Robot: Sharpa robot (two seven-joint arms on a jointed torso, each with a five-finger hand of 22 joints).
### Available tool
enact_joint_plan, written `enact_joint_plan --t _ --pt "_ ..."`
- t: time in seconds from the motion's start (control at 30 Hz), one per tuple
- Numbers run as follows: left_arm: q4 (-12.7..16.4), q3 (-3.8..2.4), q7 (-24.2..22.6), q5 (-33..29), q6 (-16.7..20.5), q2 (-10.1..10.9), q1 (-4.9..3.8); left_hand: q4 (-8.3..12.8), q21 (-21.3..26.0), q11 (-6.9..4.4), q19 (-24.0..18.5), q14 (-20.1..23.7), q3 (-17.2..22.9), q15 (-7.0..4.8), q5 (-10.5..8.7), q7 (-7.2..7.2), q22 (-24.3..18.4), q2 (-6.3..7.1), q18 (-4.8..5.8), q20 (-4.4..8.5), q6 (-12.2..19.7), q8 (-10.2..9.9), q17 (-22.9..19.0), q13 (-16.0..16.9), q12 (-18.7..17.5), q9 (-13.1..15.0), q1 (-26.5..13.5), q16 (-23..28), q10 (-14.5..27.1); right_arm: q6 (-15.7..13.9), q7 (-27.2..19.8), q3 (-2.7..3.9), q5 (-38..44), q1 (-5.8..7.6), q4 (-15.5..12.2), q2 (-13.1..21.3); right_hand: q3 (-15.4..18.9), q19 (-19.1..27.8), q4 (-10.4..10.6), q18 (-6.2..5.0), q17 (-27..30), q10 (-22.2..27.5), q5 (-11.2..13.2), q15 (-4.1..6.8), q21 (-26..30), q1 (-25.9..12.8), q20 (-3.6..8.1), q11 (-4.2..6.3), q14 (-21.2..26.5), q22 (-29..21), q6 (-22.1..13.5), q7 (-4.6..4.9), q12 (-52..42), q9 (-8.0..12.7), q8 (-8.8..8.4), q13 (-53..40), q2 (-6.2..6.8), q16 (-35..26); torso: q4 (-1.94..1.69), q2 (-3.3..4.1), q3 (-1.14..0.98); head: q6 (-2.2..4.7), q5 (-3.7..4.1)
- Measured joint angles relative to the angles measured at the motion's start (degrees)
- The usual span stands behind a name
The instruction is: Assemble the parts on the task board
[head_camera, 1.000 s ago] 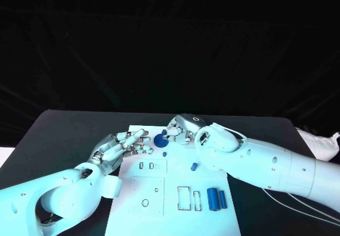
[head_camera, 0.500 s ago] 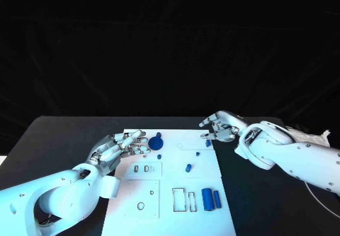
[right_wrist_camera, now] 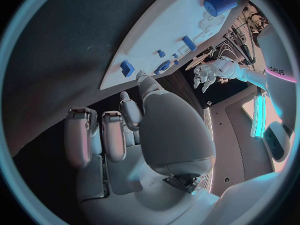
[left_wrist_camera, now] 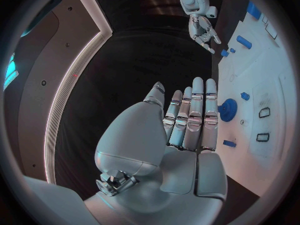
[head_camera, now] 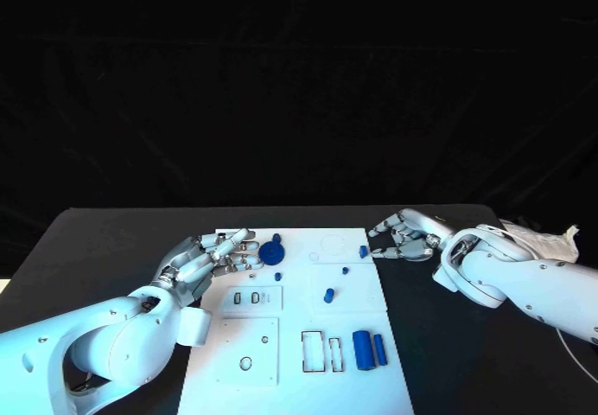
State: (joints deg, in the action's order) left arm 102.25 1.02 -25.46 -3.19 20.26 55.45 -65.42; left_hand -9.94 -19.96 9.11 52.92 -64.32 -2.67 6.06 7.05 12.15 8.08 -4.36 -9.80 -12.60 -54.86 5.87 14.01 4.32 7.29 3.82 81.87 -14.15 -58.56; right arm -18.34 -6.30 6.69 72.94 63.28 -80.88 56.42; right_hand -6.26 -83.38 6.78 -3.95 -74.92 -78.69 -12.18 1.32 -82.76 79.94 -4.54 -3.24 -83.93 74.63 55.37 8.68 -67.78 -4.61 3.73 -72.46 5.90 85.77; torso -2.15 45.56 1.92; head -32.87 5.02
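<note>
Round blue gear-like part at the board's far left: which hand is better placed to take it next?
Probably the left. The left hand hovers part open with its fingertips right beside the round blue gear-like part on the white task board. The right hand sits off the board's far right edge, near a small blue block.

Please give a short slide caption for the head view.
Both hands, left part open and right shut, beside the task board, empty.

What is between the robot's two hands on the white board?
In the head view, between the left hand and the right hand lie the round blue part, bare white task board, and a small blue part.
</note>
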Motion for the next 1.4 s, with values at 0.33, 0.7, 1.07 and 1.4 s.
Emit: enact_joint_plan --t 0.33,0.7,1.07,1.4 --pt "-0.13 0.0 -0.01 0.0 -0.05 -0.23 0.02 0.23 0.0 0.2 0.21 0.0 0.23 0.0 0.0 0.0 0.0 0.0 0.0 0.21 0.0 0.0 0.08 0.0 -0.21 0.0 0.0 0.0 -0.2 0.1 -0.32 0.02 0.37 -0.96 3.03 -2.54 -0.23 0.0 -0.23 0.0 -0.02 0.0 0.0 0.0 0.0 0.25 0.0 0.0 0.0 0.0 -0.22 -0.2 0.0 0.06 0.0 -0.13 -0.25 0.0 -0.1 0.08 -0.01 -0.46 -0.11" --pt "-0.17 0.0 -0.01 0.0 -0.05 -0.41 0.02 0.39 0.0 0.2 0.21 0.0 0.06 0.0 0.0 0.0 0.01 0.0 0.0 0.21 0.0 0.0 0.07 0.0 -0.21 0.0 0.0 0.0 -0.2 0.03 -0.32 0.06 0.61 -1.03 4.97 -4.34 -0.67 0.0 -0.67 0.0 -0.02 -0.5 0.0 0.0 0.0 0.73 0.0 0.11 0.0 0.08 0.91 -0.31 -0.42 -0.13 0.25 -0.67 -0.78 0.22 -0.08 0.05 -0.01 -0.6 -0.21" --pt "-0.17 0.0 0.01 0.0 -0.05 -0.51 0.02 0.38 0.0 0.2 0.21 0.0 0.07 0.0 0.0 0.0 -0.05 0.0 0.0 0.21 0.0 0.0 0.15 -0.05 -0.21 0.0 0.0 0.0 -0.2 0.42 -0.32 0.06 0.68 -1.04 5.59 -5.37 -1.28 0.0 -1.27 0.0 -0.01 -0.8 1.03 0.0 0.0 0.9 0.0 0.42 0.0 0.15 3.14 -0.87 -0.89 -0.39 0.91 -1.14 -1.82 0.22 -0.04 0.04 -0.03 -0.56 -0.4" --pt "-0.13 0.0 0.06 0.0 -0.08 -0.54 0.02 0.38 0.0 0.2 0.21 0.0 0.07 0.0 0.0 0.0 -0.05 0.0 0.0 0.21 0.0 0.0 0.14 -0.05 -0.21 0.0 0.0 0.0 -0.2 1.15 -0.24 0.06 0.74 -1.05 5.91 -5.82 -2.4 -0.23 -2.05 0.0 0.0 -0.93 1.24 0.25 0.0 0.75 0.23 0.54 -0.19 0.2 5.52 -1.4 -0.91 -0.65 1.34 -1.47 -2.45 0.22 -0.07 0.04 -0.04 -0.53 -0.44"
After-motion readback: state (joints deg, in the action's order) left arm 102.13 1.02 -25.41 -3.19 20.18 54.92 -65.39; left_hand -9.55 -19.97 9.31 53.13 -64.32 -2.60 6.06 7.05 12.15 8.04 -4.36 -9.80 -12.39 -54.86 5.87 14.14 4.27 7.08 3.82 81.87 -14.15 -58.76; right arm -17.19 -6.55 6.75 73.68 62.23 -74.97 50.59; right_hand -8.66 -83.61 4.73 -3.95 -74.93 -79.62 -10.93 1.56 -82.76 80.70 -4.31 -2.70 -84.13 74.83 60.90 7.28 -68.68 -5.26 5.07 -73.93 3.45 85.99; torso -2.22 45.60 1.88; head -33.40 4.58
